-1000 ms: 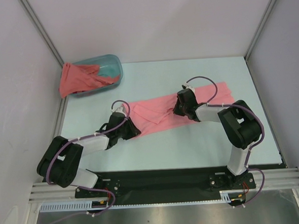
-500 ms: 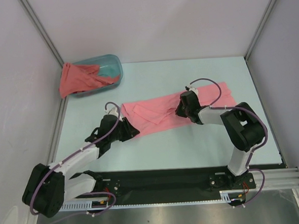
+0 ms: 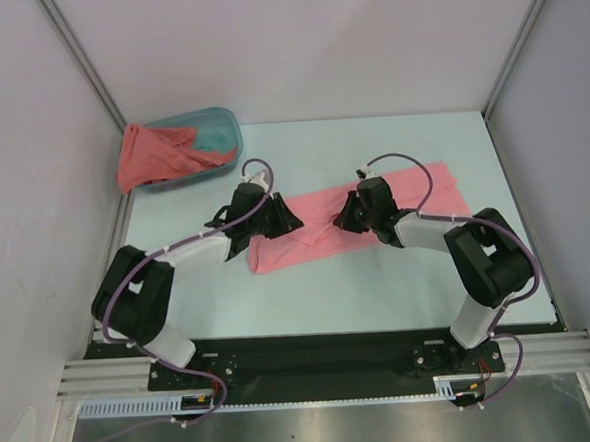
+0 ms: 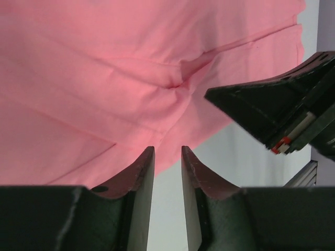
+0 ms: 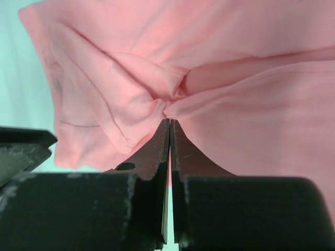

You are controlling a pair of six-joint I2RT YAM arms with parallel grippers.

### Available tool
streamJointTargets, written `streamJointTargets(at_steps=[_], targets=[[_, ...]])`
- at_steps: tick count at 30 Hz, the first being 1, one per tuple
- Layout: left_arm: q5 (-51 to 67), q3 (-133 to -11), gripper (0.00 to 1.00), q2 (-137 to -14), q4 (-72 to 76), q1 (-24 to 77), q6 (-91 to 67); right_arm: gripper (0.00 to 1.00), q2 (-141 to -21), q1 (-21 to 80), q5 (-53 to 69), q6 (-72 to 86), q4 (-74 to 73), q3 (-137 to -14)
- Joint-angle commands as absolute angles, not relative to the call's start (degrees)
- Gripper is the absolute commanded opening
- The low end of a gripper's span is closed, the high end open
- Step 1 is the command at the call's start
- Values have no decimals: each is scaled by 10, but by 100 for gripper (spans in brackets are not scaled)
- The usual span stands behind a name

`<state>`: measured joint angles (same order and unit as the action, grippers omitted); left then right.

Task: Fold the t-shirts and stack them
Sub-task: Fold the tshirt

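salmon-pink t-shirt (image 5: 251, 78) creased | right pincer (image 5: 169, 123) pinching bunched fold | left pincer (image 4: 167, 151) parted

Salmon-pink t-shirt (image 3: 308, 242) lies flat on the table (image 3: 379, 286), drawn out in a long band slanting from near-left to far-right, creased, with the cloth gathered into a tight pucker partway along. Darker coral-red t-shirt (image 3: 149, 157) sits crumpled, draped over the left rim of the teal tub (image 3: 222, 133) at the far-left corner.
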<state>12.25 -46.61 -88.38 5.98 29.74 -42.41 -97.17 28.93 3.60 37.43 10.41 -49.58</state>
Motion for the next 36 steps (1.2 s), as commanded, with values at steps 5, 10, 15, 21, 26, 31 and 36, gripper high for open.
streamJointTargets(at_steps=[5,10,15,21,26,31,36], targets=[[115,-571,27,-982,69,323,-416,0,-1018,288,108,384,184,-490],[122,-591,25,-1018,68,334,-417,0,-1027,291,114,394,193,-486],[127,-605,25,-1041,66,349,-419,0,-1018,289,107,390,202,-468],[125,-605,25,-1048,62,358,-417,0,-984,282,91,380,199,-433],[126,-609,25,-1056,65,359,-420,0,-987,281,93,378,206,-427],[130,-620,25,-1074,67,359,-425,0,-1014,275,99,381,219,-439],[133,-632,24,-1092,64,359,-424,0,-1038,264,105,381,233,-457]])
